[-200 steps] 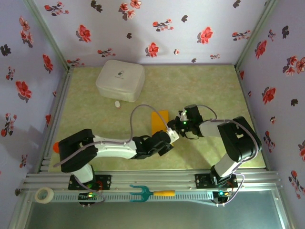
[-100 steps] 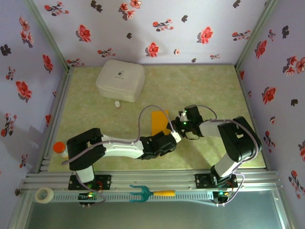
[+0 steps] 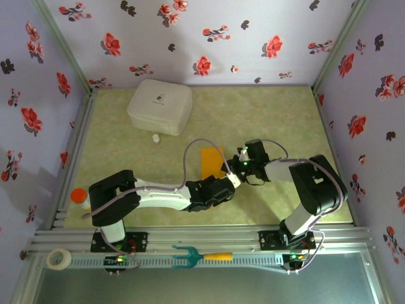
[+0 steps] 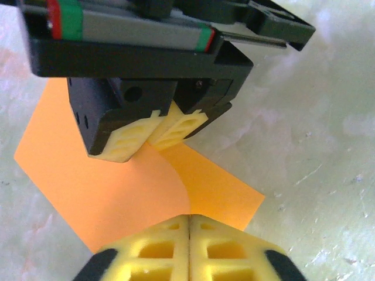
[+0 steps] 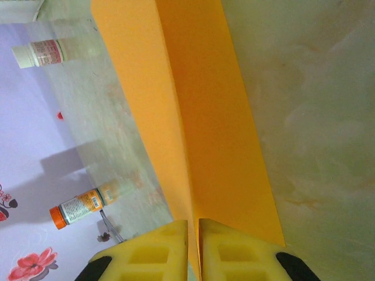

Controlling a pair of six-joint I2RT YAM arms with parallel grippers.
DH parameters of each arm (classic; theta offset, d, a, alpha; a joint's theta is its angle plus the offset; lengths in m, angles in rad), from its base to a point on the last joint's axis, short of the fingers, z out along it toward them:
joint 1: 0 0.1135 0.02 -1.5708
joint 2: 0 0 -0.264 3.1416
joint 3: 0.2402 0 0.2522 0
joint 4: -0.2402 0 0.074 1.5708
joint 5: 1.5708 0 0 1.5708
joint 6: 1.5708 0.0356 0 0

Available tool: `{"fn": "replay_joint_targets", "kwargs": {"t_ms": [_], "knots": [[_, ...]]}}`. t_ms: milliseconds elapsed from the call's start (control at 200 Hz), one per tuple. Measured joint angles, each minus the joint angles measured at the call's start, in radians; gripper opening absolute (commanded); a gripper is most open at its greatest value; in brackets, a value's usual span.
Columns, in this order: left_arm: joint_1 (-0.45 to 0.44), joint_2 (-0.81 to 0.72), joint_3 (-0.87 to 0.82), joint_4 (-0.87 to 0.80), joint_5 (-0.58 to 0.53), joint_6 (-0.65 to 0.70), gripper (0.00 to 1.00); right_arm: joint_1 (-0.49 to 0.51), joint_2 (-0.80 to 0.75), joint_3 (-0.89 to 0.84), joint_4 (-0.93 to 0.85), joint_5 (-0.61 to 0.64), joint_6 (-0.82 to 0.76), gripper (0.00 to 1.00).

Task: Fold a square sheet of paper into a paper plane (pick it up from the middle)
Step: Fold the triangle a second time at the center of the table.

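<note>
I hold the narrow, folded orange-yellow paper plane (image 3: 211, 161) near the middle of the pale green counter (image 3: 278, 114), toward its near edge. My left gripper (image 4: 188, 237) is closed tight on its raised edge, and my right gripper (image 5: 193, 237) is clamped on the centre crease. I judge a wing fold is in hand; next, draw that edge over squarely and press.

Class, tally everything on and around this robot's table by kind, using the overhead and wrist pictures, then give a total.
robot arms: 2 (left arm, right arm)
bottles: 2 (white-capped bottle, orange-capped bottle)
paper plane: 1
white case: 1
tape roll: 1
garden fork: 1
total: 8
</note>
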Motion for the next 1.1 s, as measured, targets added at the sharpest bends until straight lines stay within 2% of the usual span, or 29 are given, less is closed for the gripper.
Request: {"fn": "replay_joint_targets", "kwargs": {"t_ms": [105,215,355,460,555,705,840,1100], "knots": [[0.000,-0.001,-0.004,0.000,0.000,-0.013,0.00,0.000,-0.003,0.000,-0.006,0.000,0.000,0.16],[0.008,-0.011,-0.013,0.000,0.014,-0.036,0.00,0.000,-0.015,0.000,-0.014,0.005,0.000,0.25],[0.052,-0.066,-0.038,0.006,0.116,-0.086,0.00,-0.021,-0.056,-0.002,-0.028,0.024,0.001,0.36],[0.114,-0.103,-0.050,0.019,0.232,-0.132,0.00,-0.056,-0.123,-0.018,-0.055,0.047,-0.001,0.37],[0.160,-0.118,-0.057,0.031,0.322,-0.166,0.00,-0.081,-0.188,-0.030,-0.102,0.070,-0.010,0.37],[0.205,-0.120,-0.067,0.038,0.434,-0.211,0.00,-0.090,-0.270,-0.048,-0.164,0.088,-0.027,0.30],[0.216,-0.120,-0.070,0.038,0.478,-0.235,0.00,-0.089,-0.310,-0.078,-0.194,0.088,-0.030,0.21],[0.224,-0.133,-0.091,0.053,0.504,-0.268,0.00,-0.047,-0.310,-0.086,-0.233,0.101,-0.031,0.17]]}}
